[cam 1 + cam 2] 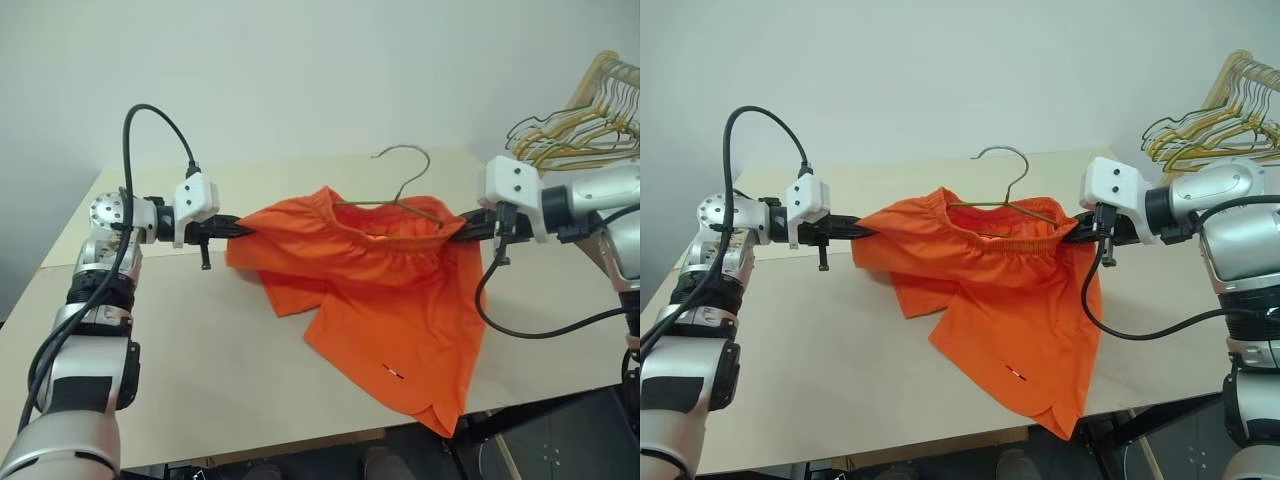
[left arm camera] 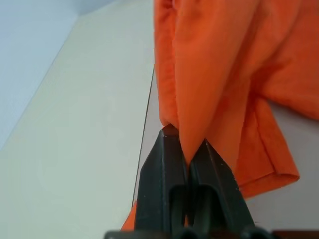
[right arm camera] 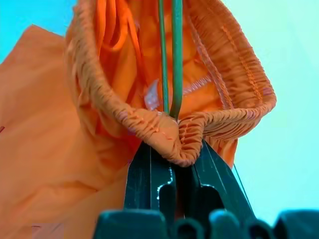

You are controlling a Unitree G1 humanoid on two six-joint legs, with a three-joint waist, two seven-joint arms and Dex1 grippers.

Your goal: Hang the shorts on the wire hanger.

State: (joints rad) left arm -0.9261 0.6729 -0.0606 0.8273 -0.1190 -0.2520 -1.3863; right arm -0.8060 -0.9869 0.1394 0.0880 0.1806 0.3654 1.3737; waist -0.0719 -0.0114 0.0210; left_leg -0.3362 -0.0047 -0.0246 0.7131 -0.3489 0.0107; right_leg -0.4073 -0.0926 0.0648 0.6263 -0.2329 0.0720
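We hold the shorts point(image 1: 385, 300) stretched between our two grippers, above the table point(image 1: 200, 340). The left gripper point(image 2: 185, 149) is closed on a fold of orange fabric at one end. The right gripper point(image 3: 177, 149) is closed on the gathered waistband, and also on the wire hanger point(image 1: 400, 185) there. The hanger sits inside the waistband, with its hook rising above it.
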